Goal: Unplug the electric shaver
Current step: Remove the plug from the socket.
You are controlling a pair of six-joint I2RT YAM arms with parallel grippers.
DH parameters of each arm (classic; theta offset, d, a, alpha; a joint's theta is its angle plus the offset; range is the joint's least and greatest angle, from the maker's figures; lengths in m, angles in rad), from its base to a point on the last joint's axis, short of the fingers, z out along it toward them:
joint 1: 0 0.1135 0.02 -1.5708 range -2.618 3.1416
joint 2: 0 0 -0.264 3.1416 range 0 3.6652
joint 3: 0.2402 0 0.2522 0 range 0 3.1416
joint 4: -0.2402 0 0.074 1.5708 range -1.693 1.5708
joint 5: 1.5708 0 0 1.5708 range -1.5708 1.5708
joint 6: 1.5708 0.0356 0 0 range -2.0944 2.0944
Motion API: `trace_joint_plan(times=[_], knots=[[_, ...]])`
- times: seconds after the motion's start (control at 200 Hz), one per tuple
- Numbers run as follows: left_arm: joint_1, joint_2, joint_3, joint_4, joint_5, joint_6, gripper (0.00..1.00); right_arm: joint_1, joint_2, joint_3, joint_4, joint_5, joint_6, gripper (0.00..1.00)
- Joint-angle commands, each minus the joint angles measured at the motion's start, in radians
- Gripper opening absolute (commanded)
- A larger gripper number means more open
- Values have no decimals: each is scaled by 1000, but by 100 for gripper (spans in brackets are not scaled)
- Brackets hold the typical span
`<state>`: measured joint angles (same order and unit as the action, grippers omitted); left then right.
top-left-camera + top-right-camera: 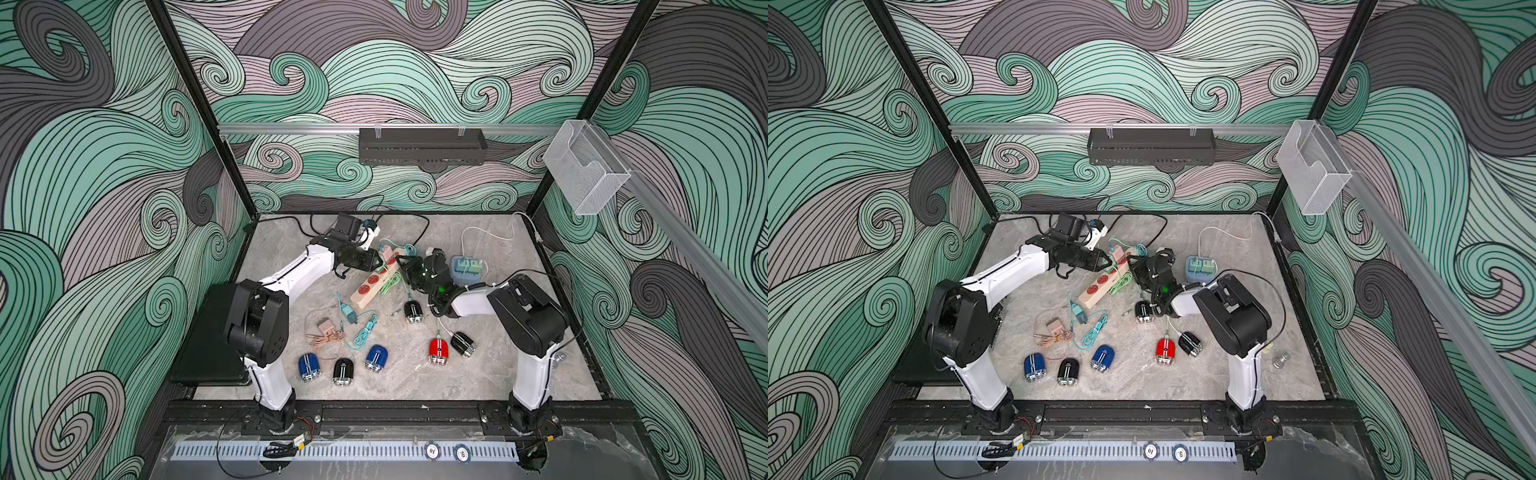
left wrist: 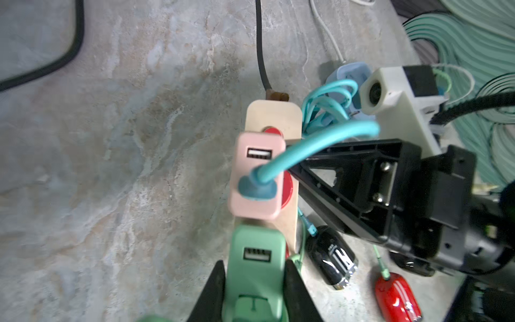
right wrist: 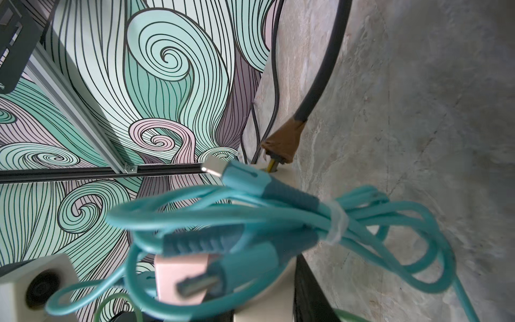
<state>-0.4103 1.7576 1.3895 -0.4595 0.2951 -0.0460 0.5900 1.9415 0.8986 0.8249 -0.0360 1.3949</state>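
Note:
A red electric shaver (image 1: pixel 438 351) (image 2: pixel 397 298) lies on the table with a green cable (image 2: pixel 380 259) in its top end. The cable leads toward a green charger (image 2: pixel 256 267) plugged into the cream power strip (image 1: pixel 368 291) (image 2: pixel 274 114). My left gripper (image 2: pixel 255 267) (image 1: pixel 380 264) is shut on that green charger, one finger on each side. A pink charger (image 2: pixel 257 178) with a teal cable sits in the strip beside it. My right gripper (image 1: pixel 401 262) is across the strip, its fingers shut on the strip's edge.
Several other shavers lie about: blue (image 1: pixel 308 368), black (image 1: pixel 343 371), blue (image 1: pixel 376 358), black (image 1: pixel 462 343) and black (image 1: pixel 413 311). A blue socket cube (image 1: pixel 468 268) stands behind the right arm. Loose teal and pink cables (image 1: pixel 332 332) lie in the middle. A black pad (image 1: pixel 208 332) is at the left.

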Motion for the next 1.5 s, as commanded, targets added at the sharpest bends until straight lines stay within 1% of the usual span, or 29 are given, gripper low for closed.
trace_joint_plan(times=[0.0, 0.175, 0.35, 0.435, 0.51, 0.58, 0.635, 0.676, 0.881, 1.021, 1.086, 1.176, 1.256, 1.341, 1.496], knots=[[9, -114, 6, 44, -198, 45, 2, -23, 7, -28, -108, 72, -28, 12], [43, -87, 30, 48, 16, -27, 1, -23, -5, -32, -102, 73, -34, 12], [109, -49, 70, 25, 181, -85, 0, -24, -21, -43, -87, 70, -43, 11], [143, -24, 84, 28, 285, -120, 0, -25, -25, -42, -86, 70, -45, 11], [159, -6, 99, 23, 335, -141, 0, -25, -30, -42, -88, 69, -47, 11], [168, 2, 112, 9, 339, -136, 0, -25, -35, -44, -95, 74, -50, 11], [169, 0, 110, 3, 337, -102, 0, -25, -38, -44, -113, 81, -53, 11], [164, -7, 106, -2, 315, -78, 0, -25, -42, -41, -130, 85, -56, 11], [68, -89, 44, 17, 116, 31, 0, -24, -42, -32, -191, 117, -47, 10], [-29, -137, -6, 29, -29, 154, 0, -24, -43, -6, -255, 131, -54, 9], [-58, -153, -26, 48, -85, 132, 0, -24, -43, -2, -263, 138, -54, 10], [-61, -161, -29, 60, -83, 93, 0, -25, -41, -4, -265, 143, -56, 9], [-46, -156, -16, 57, -45, 59, 0, -24, -38, -21, -216, 143, -57, 9], [-14, -136, 7, 41, 22, 13, 0, -25, -30, -46, -139, 136, -54, 9], [58, -96, 44, 44, 168, -92, 0, -26, -38, -68, -113, 146, -63, 9]])
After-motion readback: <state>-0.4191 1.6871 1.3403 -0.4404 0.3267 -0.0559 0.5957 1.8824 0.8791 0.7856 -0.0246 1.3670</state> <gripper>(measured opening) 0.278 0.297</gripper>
